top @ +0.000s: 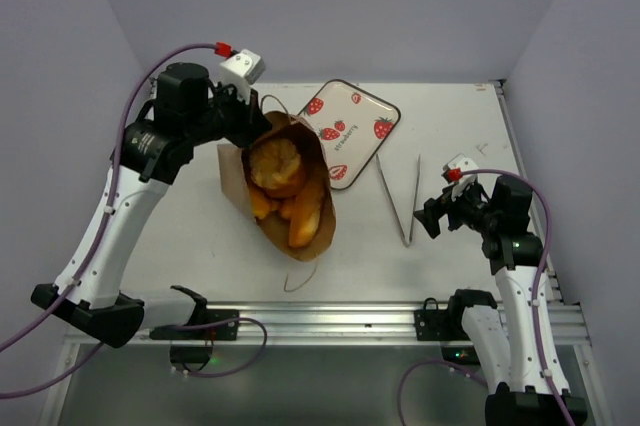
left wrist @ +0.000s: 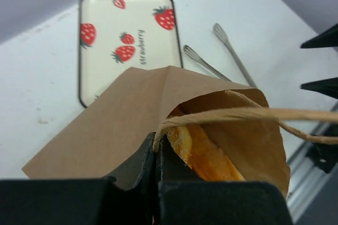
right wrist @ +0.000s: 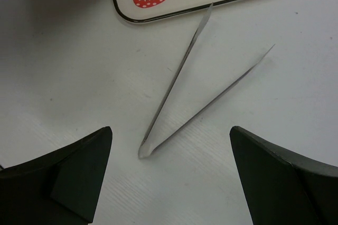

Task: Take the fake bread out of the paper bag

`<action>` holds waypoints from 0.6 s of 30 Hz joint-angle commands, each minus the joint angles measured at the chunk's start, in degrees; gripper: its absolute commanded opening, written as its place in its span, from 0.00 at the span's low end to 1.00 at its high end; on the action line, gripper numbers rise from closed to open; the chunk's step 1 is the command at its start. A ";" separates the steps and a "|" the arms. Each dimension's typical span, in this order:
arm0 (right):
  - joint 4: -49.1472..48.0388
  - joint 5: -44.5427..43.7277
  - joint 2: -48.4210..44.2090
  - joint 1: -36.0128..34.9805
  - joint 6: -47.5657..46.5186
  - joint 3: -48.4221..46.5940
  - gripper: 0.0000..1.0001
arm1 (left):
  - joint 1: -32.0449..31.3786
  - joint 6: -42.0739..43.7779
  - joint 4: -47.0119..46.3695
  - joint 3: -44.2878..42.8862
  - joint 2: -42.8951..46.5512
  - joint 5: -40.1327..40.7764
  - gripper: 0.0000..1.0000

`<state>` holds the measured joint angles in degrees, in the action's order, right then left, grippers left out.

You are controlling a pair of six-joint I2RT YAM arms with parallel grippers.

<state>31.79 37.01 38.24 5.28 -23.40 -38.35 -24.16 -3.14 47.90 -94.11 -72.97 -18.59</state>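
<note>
left tool: clamped shut on the paper bag rim, right by the cord handle
paper bag: held up off the desk, left of centre, mouth gaping open
fake bread: all inside the bag, orange-golden pieces showing through the mouth, ruffled bun on top
right tool: jaws wide, holding nothing, over the joined end of the tongs
tongs: flat on the desk, spread in a V, right of the bag
tray: strawberry print, behind the bag, one edge hidden by it
</note>
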 commanded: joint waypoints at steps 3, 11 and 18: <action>-0.41 0.60 -0.36 0.26 0.11 -2.43 0.99 | 0.17 6.73 -4.30 -4.96 1.16 12.68 0.00; 0.02 0.87 -0.45 0.26 0.11 -2.61 0.99 | 1.83 10.96 -14.23 11.73 5.99 33.43 0.00; 0.90 1.04 0.43 0.26 -0.51 -3.13 0.99 | 3.51 14.11 -23.26 27.90 13.88 27.04 0.00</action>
<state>32.58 37.01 38.24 5.28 -23.42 -38.72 -21.32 7.29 33.58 -71.44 -64.23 9.65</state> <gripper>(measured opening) 0.987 0.015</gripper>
